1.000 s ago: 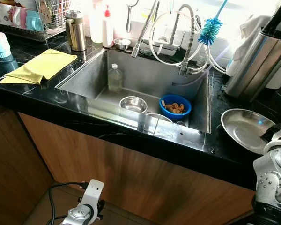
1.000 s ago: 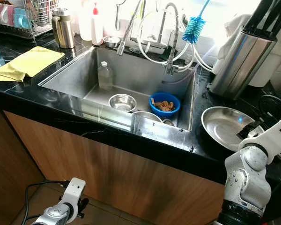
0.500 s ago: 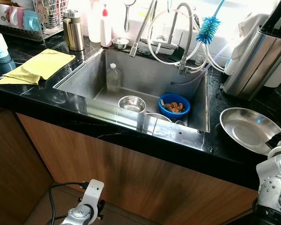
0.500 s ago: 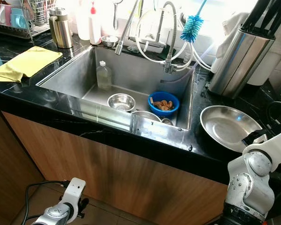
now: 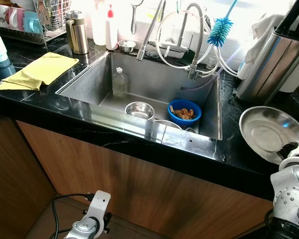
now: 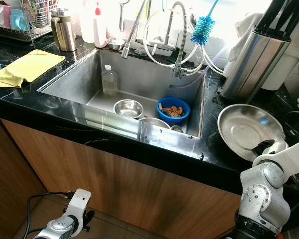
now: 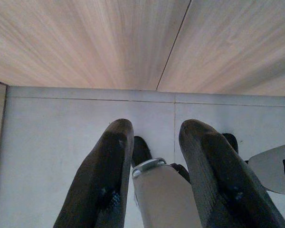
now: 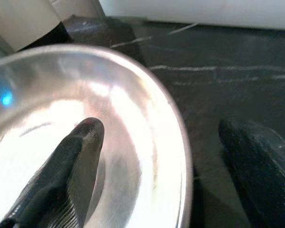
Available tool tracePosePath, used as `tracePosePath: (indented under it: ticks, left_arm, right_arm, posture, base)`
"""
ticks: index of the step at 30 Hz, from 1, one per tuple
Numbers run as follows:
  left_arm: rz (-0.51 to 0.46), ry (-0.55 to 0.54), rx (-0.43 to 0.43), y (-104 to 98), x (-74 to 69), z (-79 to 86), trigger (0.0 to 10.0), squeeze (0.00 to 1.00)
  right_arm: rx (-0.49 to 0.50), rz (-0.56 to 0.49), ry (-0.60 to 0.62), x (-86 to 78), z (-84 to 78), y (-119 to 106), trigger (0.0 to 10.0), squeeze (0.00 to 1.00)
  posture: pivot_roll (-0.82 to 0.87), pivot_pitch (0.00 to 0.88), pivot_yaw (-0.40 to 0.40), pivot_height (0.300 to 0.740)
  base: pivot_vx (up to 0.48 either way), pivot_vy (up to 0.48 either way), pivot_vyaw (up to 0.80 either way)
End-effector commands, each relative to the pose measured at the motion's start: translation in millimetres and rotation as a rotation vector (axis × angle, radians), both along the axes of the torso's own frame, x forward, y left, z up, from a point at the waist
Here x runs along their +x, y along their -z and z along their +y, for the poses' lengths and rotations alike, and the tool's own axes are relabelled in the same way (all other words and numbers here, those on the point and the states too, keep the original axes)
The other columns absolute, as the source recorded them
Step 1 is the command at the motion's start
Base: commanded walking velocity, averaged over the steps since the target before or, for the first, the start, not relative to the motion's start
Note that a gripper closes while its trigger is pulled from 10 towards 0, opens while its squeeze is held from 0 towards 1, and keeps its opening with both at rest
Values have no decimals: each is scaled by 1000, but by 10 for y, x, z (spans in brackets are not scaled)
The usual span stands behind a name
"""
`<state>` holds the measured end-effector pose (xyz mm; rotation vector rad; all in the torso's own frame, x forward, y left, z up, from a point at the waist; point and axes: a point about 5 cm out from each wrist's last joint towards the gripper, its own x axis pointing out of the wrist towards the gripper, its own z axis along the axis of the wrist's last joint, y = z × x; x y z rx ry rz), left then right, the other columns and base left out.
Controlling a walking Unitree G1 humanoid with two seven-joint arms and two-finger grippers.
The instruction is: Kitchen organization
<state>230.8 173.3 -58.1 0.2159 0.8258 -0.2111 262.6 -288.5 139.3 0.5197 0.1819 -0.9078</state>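
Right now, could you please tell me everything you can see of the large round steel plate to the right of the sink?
The large round steel plate is a shallow, shiny, bare dish with a raised rim. It sits on the black marble counter right of the steel sink, before a tall steel canister, and looks tilted, its far edge lifted. The right gripper straddles its near rim, open, one black finger inside the dish, the other outside over the counter.

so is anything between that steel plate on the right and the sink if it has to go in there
Nothing visible blocks the way. The steel plate is tilted up beside the sink, with the right gripper straddling its rim, and only bare black counter lies between them. Inside, the blue bowl sits in the near right corner.
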Motion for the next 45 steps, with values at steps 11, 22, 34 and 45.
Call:
tracePosePath:
  ticks: [11,22,34,45]
  left_arm:
    - [-18,32,16,-18,26,-21,10000,0]
    - [-19,32,16,-17,24,-25,10000,0]
    - [-20,31,16,-17,25,-25,10000,0]
    - [-21,29,15,-19,28,-27,10000,0]
  right_arm:
    - [56,-43,-6,90,-3,-39,0,0]
    - [70,-52,6,117,-26,-48,0,0]
    - [75,-62,13,132,-7,-71,0,0]
    - [77,-79,9,144,19,-103,0,0]
  posture:
    - [229,32,-141,711]
    - [235,27,-144,711]
    - [234,28,-144,711]
    - [233,29,-144,711]
  base:
    - [0,0,0]
    - [0,0,0]
    - [0,0,0]
    - [0,0,0]
